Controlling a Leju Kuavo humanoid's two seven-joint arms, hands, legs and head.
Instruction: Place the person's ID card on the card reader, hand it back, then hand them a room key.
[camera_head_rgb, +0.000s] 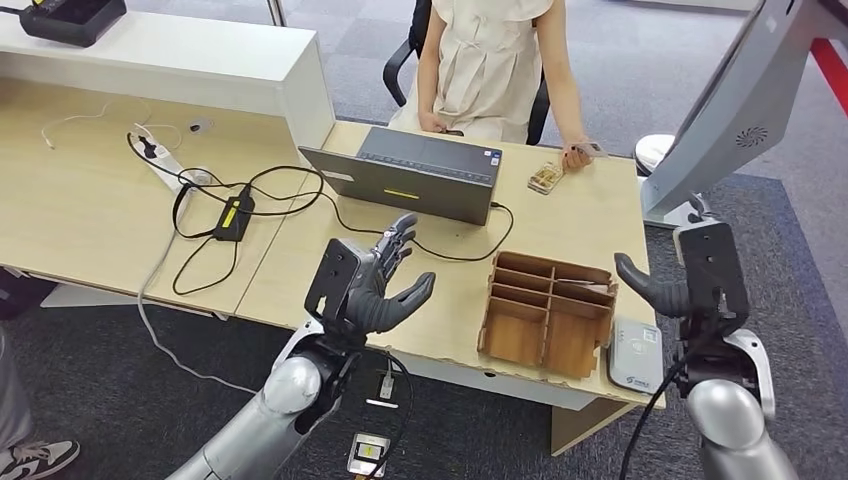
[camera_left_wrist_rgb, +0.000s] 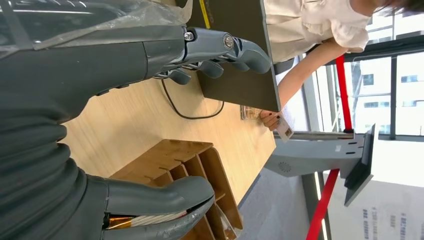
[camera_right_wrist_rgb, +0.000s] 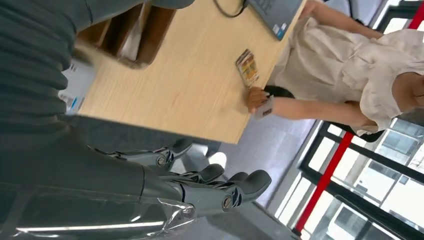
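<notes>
A person in a pale dress sits across the desk and holds an ID card (camera_head_rgb: 589, 150) in one hand (camera_head_rgb: 575, 156) at the far right edge; the card (camera_left_wrist_rgb: 284, 128) (camera_right_wrist_rgb: 264, 107) also appears in both wrist views. A white card reader (camera_head_rgb: 636, 356) lies at the desk's near right corner. My left hand (camera_head_rgb: 377, 281) hovers open over the desk, left of the wooden divider box (camera_head_rgb: 547, 312). My right hand (camera_head_rgb: 690, 280) hangs open beyond the desk's right edge, just to the right of the reader. Both hands are empty.
An open grey laptop (camera_head_rgb: 420, 175) stands in front of the person. A small patterned packet (camera_head_rgb: 544, 178) lies near the person's hand. Black cables and a power strip (camera_head_rgb: 170, 165) lie on the left desk. A grey kiosk stand (camera_head_rgb: 735, 105) rises at the right.
</notes>
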